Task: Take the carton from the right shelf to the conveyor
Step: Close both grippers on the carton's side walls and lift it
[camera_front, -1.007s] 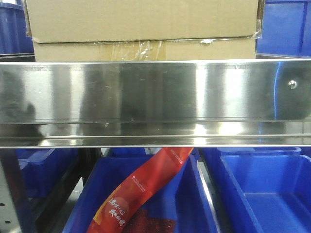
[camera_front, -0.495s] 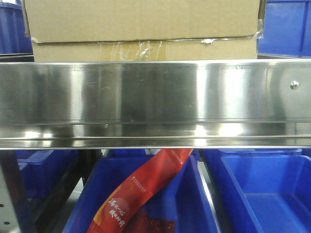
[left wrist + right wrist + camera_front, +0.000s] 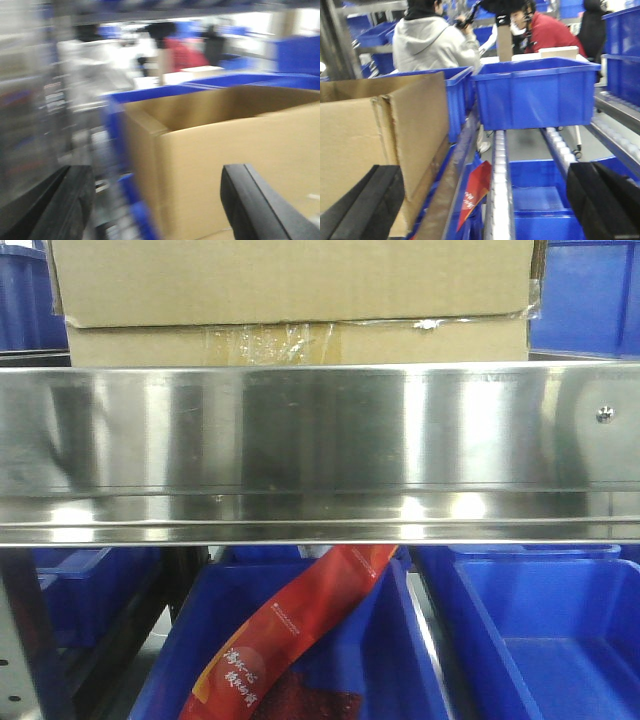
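Note:
The brown carton (image 3: pixel 295 300) sits on the shelf behind its wide steel rail (image 3: pixel 320 450), crinkled clear tape along its seam. In the left wrist view the carton (image 3: pixel 235 165) fills the right half, its left corner between the wide-open jaws of my left gripper (image 3: pixel 157 200); the view is blurred. In the right wrist view the carton (image 3: pixel 385 135) stands at the left, its right corner by the left finger (image 3: pixel 365 205) of my open right gripper (image 3: pixel 485 205). Neither gripper holds anything. The conveyor is out of view.
Blue plastic bins (image 3: pixel 540 640) sit below the rail; one holds a red packet (image 3: pixel 290 630). More blue bins (image 3: pixel 535 92) rest on roller tracks (image 3: pixel 499 200) right of the carton. Two people (image 3: pixel 435 42) stand behind the shelves. A grey perforated upright (image 3: pixel 25 640) is at lower left.
The front view is nearly unchanged; only reflections on the steel rail have shifted slightly. The carton has not moved.

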Controlling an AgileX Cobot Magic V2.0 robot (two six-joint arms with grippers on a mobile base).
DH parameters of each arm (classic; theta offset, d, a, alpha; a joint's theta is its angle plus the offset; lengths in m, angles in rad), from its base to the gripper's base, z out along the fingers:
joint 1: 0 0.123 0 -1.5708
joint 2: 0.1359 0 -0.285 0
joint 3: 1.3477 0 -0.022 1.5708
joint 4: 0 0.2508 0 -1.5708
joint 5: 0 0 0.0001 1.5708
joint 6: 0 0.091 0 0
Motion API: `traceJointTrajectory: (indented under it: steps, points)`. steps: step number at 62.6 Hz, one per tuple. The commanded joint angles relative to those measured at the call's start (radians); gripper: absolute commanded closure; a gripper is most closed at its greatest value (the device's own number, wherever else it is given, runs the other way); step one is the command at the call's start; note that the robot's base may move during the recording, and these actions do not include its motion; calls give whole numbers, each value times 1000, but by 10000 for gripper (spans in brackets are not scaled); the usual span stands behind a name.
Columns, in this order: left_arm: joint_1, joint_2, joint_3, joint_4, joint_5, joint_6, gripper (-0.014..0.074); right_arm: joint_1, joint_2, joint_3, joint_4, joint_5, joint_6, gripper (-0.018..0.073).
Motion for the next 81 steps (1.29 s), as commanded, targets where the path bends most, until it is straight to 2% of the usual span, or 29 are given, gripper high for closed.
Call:
traceJointTrajectory:
  steps: [1,8,15,21,28,33,44,51,58,63,70,81]
  points:
    - [-115,77,-67,28,3,14,165,32,59,-69,7,-3,-32,0]
    - [-235,239,-201,28,59,8,165,99,164,-167,7,-1,-35,0]
    - [-248,393,-369,28,133,-65,165,172,295,-286,7,24,-35,0]
    - [-206,537,-547,28,252,-115,165,209,430,-429,7,106,-35,0]
    - [-122,689,-770,28,453,-192,165,215,585,-627,-1,224,-35,0]
    - [-50,783,-917,28,577,-198,165,215,685,-758,-4,303,-35,0]
    - [68,954,-1155,28,748,-202,165,215,926,-1075,-4,501,-31,0]
    - [102,1035,-1248,28,800,-202,165,215,1081,-1282,-4,642,-5,0]
    - [109,1112,-1306,44,817,-205,165,215,1229,-1441,-6,710,11,0]
    - [109,1155,-1328,83,832,-244,165,215,1320,-1518,-6,738,16,0]
    - [109,1205,-1341,141,854,-275,165,215,1408,-1580,-6,749,22,0]
    - [109,1275,-1341,141,845,-282,165,215,1499,-1585,-8,747,22,0]
